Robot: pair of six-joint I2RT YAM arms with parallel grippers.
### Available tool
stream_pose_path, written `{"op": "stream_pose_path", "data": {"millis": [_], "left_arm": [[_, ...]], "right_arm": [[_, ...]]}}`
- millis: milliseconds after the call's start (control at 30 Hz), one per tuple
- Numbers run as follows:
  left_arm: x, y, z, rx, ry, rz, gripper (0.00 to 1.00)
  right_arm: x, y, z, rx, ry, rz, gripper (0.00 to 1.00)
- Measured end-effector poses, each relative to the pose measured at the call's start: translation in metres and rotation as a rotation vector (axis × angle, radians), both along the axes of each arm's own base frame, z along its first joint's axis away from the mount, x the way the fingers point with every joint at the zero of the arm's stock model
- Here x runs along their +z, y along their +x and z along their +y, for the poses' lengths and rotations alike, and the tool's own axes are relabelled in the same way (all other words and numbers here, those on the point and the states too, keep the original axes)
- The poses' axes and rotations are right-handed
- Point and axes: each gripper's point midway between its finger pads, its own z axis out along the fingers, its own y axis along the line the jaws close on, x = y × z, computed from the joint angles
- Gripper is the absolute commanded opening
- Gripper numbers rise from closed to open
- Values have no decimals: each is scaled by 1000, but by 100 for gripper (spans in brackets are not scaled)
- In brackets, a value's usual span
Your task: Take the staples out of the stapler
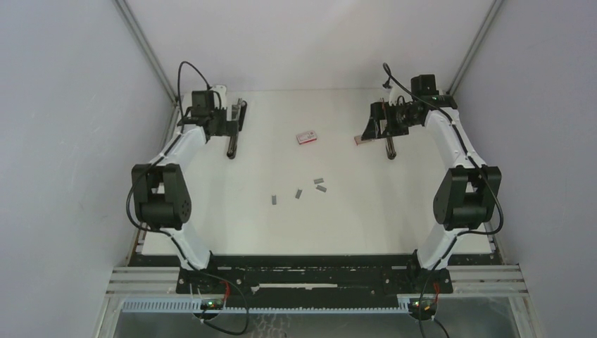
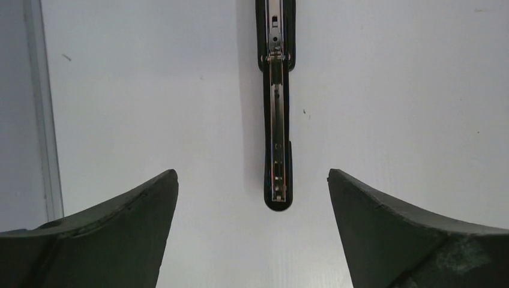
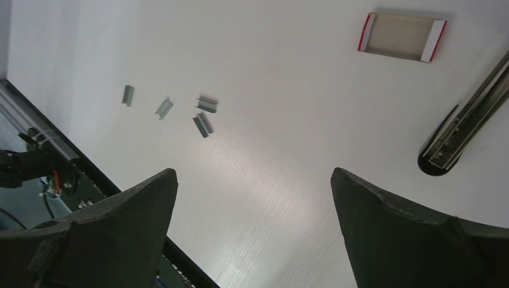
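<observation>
1. Near the centre of the top view, on the smooth white tabletop (image 1: 366, 218), lie the staples (image 1: 298, 192): four short grey metal strips, loosely scattered and well apart from both claws.
2. Upper left of that view holds the stapler (image 1: 232, 137), a long, narrow black body lying flat. The left wrist view shows a shiny metal channel exposed along its length, ending in a rounded black tip.
3. Left claw (image 2: 252, 172) is spread wide. Its dark matte fingers (image 2: 138, 210) stand to either side of the stapler's rounded end and touch nothing.
4. Right claw (image 3: 253, 171) is likewise spread and empty over bare tabletop. The staples sit in the upper left of its view, away from its fingertips.
5. A second stapler (image 3: 459, 129), black with a metal rail, lies at the right edge of that view. A small flat red-and-white box (image 3: 402, 37) lies in the upper right.
</observation>
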Motion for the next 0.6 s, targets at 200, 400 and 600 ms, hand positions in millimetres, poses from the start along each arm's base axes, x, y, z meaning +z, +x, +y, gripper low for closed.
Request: {"op": "stream_pose_path", "data": {"millis": [200,400,600], "left_arm": [[19,-29,2,-13,17,-49,100],[42,-59,4,-48,47,-114,100],[61,-100,3,-121,96,-187,100]], "right_arm": [[-17,-14,9,56,-100,-10,100],[-31,-25,38,147,-185,-44,100],[-30,-7,31,82,-236,-78,100]]}}
